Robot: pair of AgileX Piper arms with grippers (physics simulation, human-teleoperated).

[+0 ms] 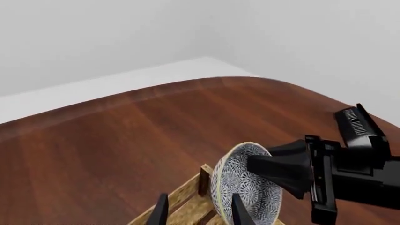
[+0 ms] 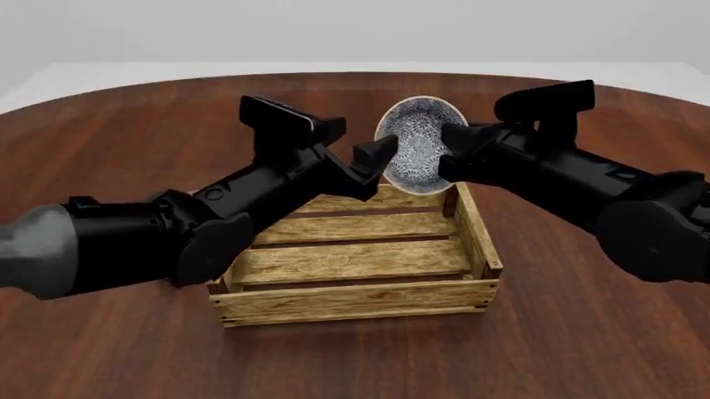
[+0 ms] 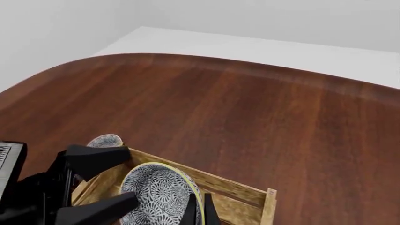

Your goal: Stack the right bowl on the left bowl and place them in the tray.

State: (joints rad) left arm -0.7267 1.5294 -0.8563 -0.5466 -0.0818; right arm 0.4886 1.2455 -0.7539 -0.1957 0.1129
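Item: patterned bowl, tilted on edge, hovering at upper centre above the tray.
Right gripper is pinching its rim; left gripper (fingers spread) is flanking it.

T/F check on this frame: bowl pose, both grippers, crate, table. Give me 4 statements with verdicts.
1. The blue-and-white patterned bowl lies flat on the floor of the light-wood slatted crate. False: it is tipped up on edge at the crate's far end.
2. The right gripper is shut on the bowl's rim. True.
3. The left gripper is open, its fingers spread wide. True.
4. The crate sits on a white tabletop. False: the table is dark reddish-brown wood.
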